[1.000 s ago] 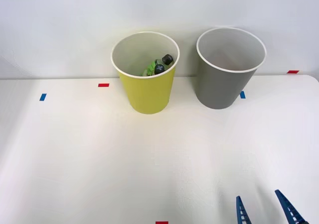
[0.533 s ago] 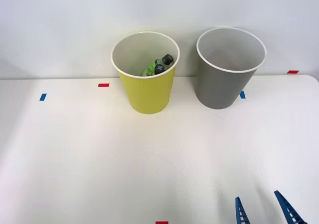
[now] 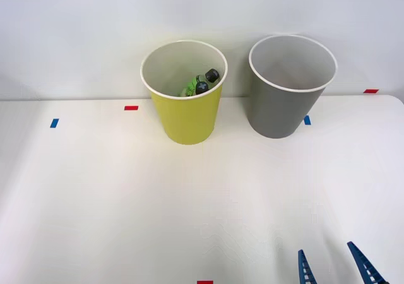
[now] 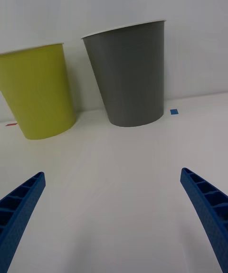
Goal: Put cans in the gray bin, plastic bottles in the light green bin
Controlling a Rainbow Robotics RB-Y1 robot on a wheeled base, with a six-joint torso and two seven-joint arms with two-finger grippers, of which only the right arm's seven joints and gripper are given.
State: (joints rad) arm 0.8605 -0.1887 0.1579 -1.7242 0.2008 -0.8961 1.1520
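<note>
The light green bin (image 3: pixel 187 117) stands at the back of the white table, left of the gray bin (image 3: pixel 278 110). Inside the light green bin lie plastic bottles (image 3: pixel 201 83) with black caps, one with a green label. The gray bin's white inside shows nothing from this angle. My right gripper (image 3: pixel 333 266) hovers low at the table's near right edge, open, with nothing between its blue ribbed fingers. From the right wrist camera, the gray bin (image 4: pixel 129 78) and the light green bin (image 4: pixel 38 92) stand ahead of the open gripper (image 4: pixel 114 211).
Small red tape marks (image 3: pixel 131 108) and blue tape marks (image 3: pixel 54 123) dot the white table (image 3: pixel 126 202). A pale wall rises right behind the bins. A red mark (image 3: pixel 204 282) sits at the near edge.
</note>
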